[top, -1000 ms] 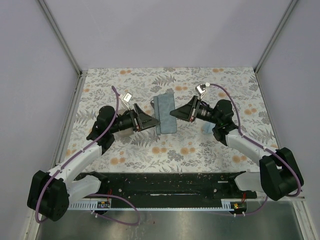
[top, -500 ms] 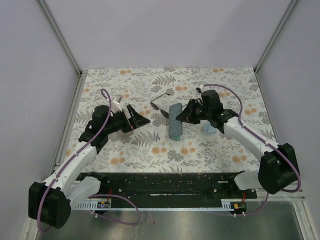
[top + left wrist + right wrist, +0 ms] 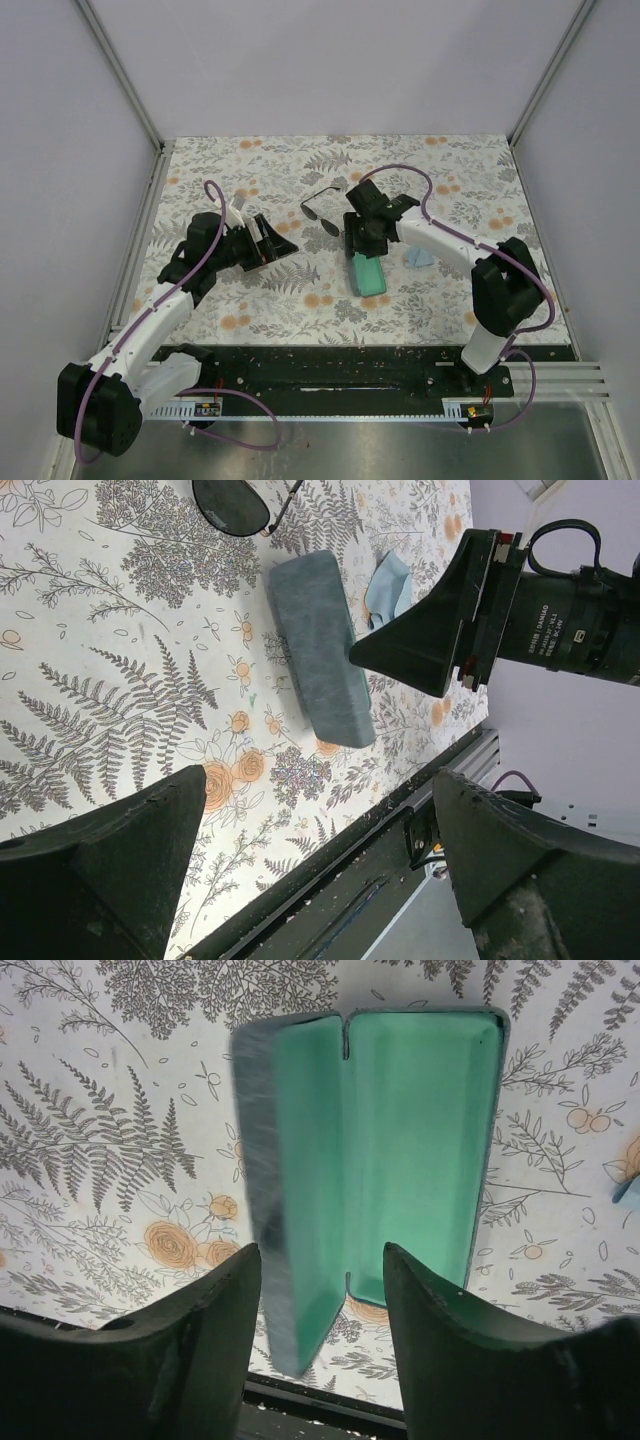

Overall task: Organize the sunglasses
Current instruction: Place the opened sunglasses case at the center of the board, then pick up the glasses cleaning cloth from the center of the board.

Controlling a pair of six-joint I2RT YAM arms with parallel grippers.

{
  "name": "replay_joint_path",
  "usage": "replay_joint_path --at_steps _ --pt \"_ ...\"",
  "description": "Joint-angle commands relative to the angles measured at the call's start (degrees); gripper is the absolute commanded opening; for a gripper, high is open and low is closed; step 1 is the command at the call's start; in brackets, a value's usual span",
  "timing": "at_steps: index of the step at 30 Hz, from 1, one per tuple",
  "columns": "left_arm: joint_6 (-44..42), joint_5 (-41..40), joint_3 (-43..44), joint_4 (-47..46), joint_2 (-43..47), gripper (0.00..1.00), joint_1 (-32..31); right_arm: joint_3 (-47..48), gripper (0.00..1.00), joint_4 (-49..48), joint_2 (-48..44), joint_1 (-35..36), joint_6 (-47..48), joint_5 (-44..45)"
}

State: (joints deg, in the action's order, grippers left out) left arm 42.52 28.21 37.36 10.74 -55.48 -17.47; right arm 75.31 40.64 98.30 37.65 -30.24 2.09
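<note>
The black wire-framed sunglasses lie on the floral table top, behind the case; one dark lens shows in the left wrist view. A teal case lies open, its green inside facing up and its lid standing on edge. My right gripper hangs over the case's far end, open. The lid's end sits between its fingers, close to the left one and apart from the right one. My left gripper is wide open and holds nothing, left of the case.
A light-blue cloth lies right of the case, also seen as a cloth beyond the case from the left wrist. The black rail runs along the table's near edge. Grey walls close in the back and sides.
My right gripper has dropped and turned downward over the case and its jaws have widened. The case has shifted nearer and now lies open. My left arm pulled back to the left.
</note>
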Motion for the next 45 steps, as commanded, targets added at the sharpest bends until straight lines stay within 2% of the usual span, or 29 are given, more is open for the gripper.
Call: replay_joint_path --at_steps 1,5,9,16,20,23,26,36,45 --pt "-1.56 -0.7 0.6 -1.16 0.99 0.99 0.16 2.48 0.64 -0.56 -1.35 0.94 1.94 -3.91" --pt "-1.57 -0.35 0.69 -1.69 0.38 0.99 0.16 -1.29 0.73 -9.15 -4.86 0.76 0.71 -14.97" --pt "-1.48 0.09 0.43 -1.95 0.11 0.99 0.16 -4.46 0.73 -12.95 -7.77 -0.73 -1.4 -20.28" --pt "-2.09 1.5 -0.71 -1.95 -1.73 0.99 0.07 -9.03 0.7 -9.89 -17.25 -6.79 -0.7 -8.97" --pt "-1.92 1.41 -1.24 -2.65 -2.17 0.98 -0.63 -9.56 0.63 -2.95 -18.15 -9.69 0.09 7.53" --pt "-1.74 0.8 -1.24 -2.92 -2.43 0.98 -1.86 -11.14 0.54 -0.39 -16.66 -11.1 -0.96 14.5" --pt "-1.65 -0.52 -0.8 -3.27 -3.22 0.98 -3.79 -13.52 0.47 -0.3 -14.81 -12.51 -2.8 17.5" --pt "-1.48 -5.26 -0.01 -5.12 -9.11 0.97 -10.38 -12.38 0.44 -1.09 -4.53 -14.44 -3.51 24.71" --pt "-1.83 -6.59 0.96 -5.03 -10.17 0.97 -12.14 -11.06 0.43 -3.82 1.19 -16.91 -2.11 25.25"
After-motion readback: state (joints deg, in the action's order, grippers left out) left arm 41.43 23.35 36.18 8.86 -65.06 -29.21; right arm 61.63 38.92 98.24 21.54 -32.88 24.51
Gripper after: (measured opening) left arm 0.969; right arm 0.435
